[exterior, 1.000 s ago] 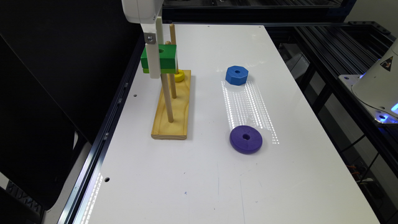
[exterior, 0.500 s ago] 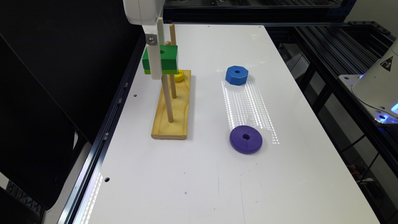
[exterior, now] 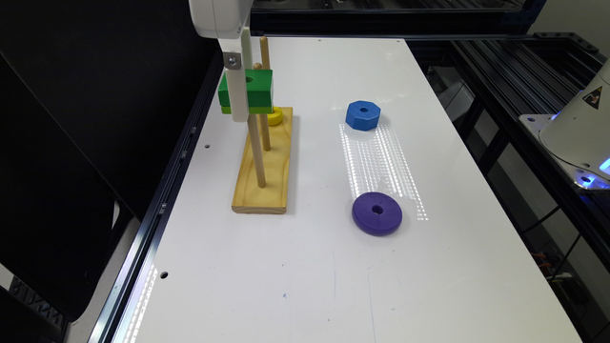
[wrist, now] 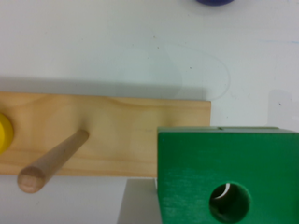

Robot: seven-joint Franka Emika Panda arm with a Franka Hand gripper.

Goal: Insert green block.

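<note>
The green block point(exterior: 257, 90), dark green with a lime bottom layer and a round hole, hangs in the air with my gripper point(exterior: 243, 102) shut on it. It sits in front of the top of the nearest of three upright wooden pegs. The middle peg point(exterior: 256, 152) passes close by the block, its tip showing just past the block's top edge. In the wrist view the green block point(wrist: 224, 168) is close up and its hole lies well apart from the peg tip point(wrist: 30, 179). No peg runs through the hole. The pegs stand on a wooden base point(exterior: 264, 176).
A yellow ring point(exterior: 276, 116) lies on the base at the far peg point(exterior: 264, 52). A blue octagonal block point(exterior: 363, 114) and a purple round disc point(exterior: 377, 213) lie on the white table point(exterior: 333, 286) toward the exterior view's right. The table's dark edge rail point(exterior: 176, 162) runs close to the base.
The gripper and the green block have shifted very slightly toward the exterior view's right. Everything else is still.
</note>
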